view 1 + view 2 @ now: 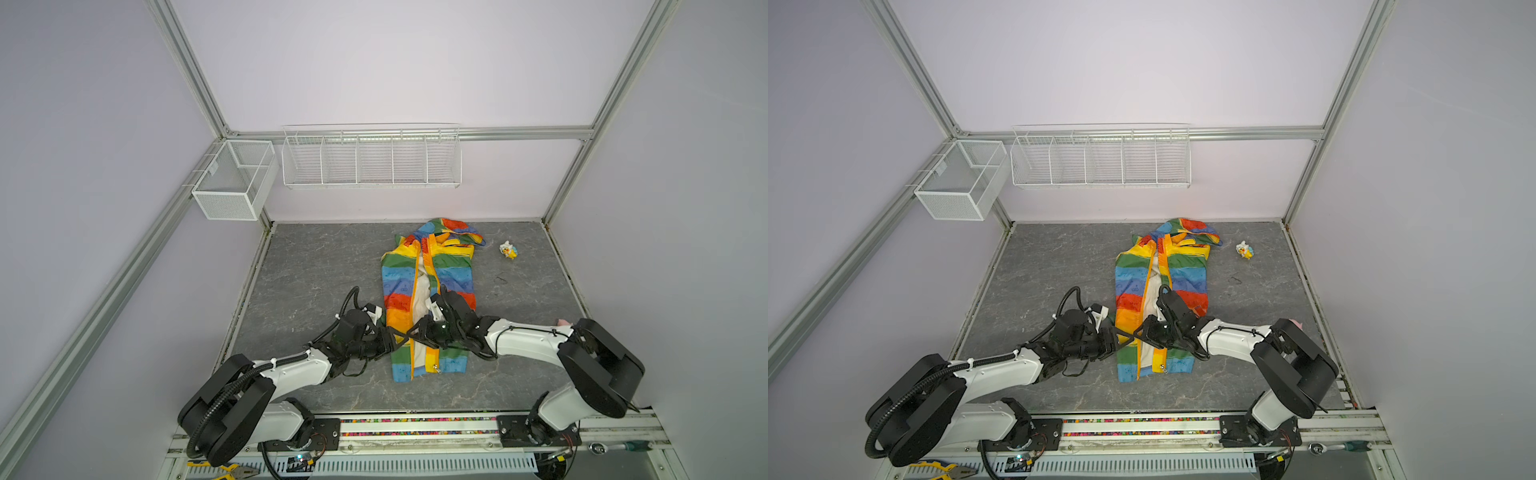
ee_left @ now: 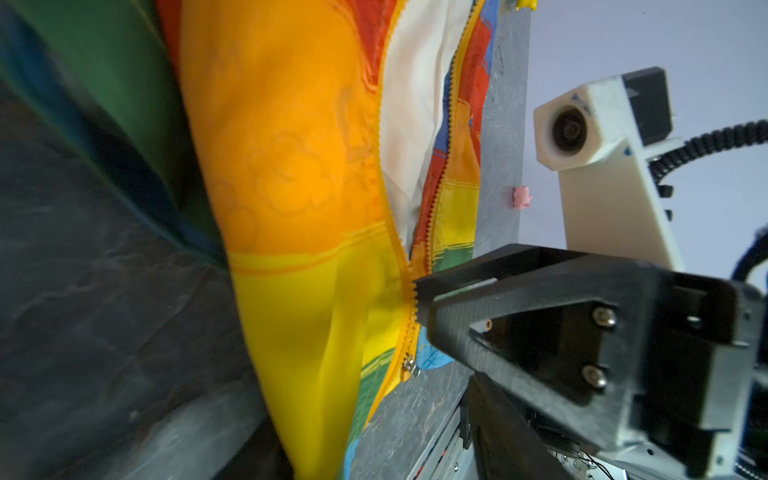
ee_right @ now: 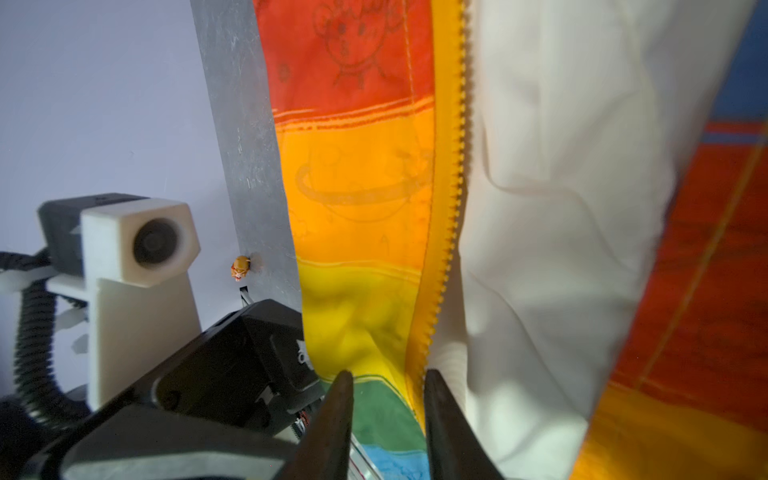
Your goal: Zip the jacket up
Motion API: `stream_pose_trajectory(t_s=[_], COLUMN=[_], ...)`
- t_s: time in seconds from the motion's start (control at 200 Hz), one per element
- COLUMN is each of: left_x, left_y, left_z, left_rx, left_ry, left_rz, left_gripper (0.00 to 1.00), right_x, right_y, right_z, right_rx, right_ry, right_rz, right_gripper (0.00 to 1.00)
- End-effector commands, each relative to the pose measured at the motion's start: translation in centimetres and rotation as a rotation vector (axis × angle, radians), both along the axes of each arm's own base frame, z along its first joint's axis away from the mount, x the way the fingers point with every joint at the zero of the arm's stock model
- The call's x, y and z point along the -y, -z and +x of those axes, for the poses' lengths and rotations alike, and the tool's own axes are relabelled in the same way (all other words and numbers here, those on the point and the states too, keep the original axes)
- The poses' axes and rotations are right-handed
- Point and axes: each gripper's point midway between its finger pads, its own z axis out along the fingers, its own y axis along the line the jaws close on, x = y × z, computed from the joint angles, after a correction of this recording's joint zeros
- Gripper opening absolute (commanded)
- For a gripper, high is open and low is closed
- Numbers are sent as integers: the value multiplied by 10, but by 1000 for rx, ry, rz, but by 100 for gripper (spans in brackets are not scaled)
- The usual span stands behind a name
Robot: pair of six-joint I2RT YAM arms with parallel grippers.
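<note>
**Jacket [image 1: 399, 282] flat, front wide open, zip-up barely begun**

Biggest first: grey table [image 1: 316, 266], and right of centre on it the whole garment, lying flat, hood toward the back wall, hem toward the arm bases. Striped panels parted. Cream lining [image 3: 561, 208] bared along nearly the full front in both top views.

Down to the arms now, meeting over the lower stripes. Left gripper [image 1: 403, 337] in from its own side of the garment, jaws masked by fabric and by the other arm. Cannot tell wide from closed. Right gripper [image 3: 390, 395] plain in its wrist view: jaws a narrow way apart, astride the orange toothed edge [image 3: 455, 166] down at the green stripe, clamped on nothing.

Off beside the hood and well apart, a tiny toy [image 1: 508, 250], out of play.

Smallest of all: the metal slider [image 2: 409, 368], down by the hem, nearer the hem than either gripper, untouched. In a top view, bottom ends of the 2 toothed edges seemingly apart, lining between them.

Reads as gathering the edges ahead of seating the bottom end in that slider. To do it well:

- Close on the stiff orange tape, not the thin fabric.
- Grip low, close to the hem end, for control.
- Bring the 2 ends level and keep the lining out of the teeth.
- Pin the hem taut with 1 gripper and pinch the pull squarely with the other.
- Draw straight toward the hood, no sideways drag.
</note>
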Motion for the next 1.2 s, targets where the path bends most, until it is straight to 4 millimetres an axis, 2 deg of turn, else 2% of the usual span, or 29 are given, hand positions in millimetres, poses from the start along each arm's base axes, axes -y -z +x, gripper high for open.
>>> stream_pose_trajectory(t_s=[0.0, 0.21, 0.545, 0.815, 0.955, 1.195], left_x=[-3, -3, -3, -6, -12, -9], left_y=[3, 1, -1, -2, -3, 3], left_z=[5, 5, 6, 9, 11, 11], left_rx=[-2, 4, 6, 5, 7, -6], left_ry=[-31, -35, -38, -48, -64, -45], left_rz=[1, -9, -18, -20, -14, -15], left_gripper=[59, 59, 59, 59, 61, 62], right_x=[-9, -14, -24, -26, -13, 35], right_y=[3, 17, 17, 9, 3, 2], right_z=[-7, -25, -38, -32, -25, -16], right_rx=[-10, -35, -24, -4, 9, 15], right_ry=[-21, -38, -68, -80, -59, 21], right_rz=[31, 41, 50, 20, -18, -97], right_gripper=[38, 39, 34, 8, 7, 7])
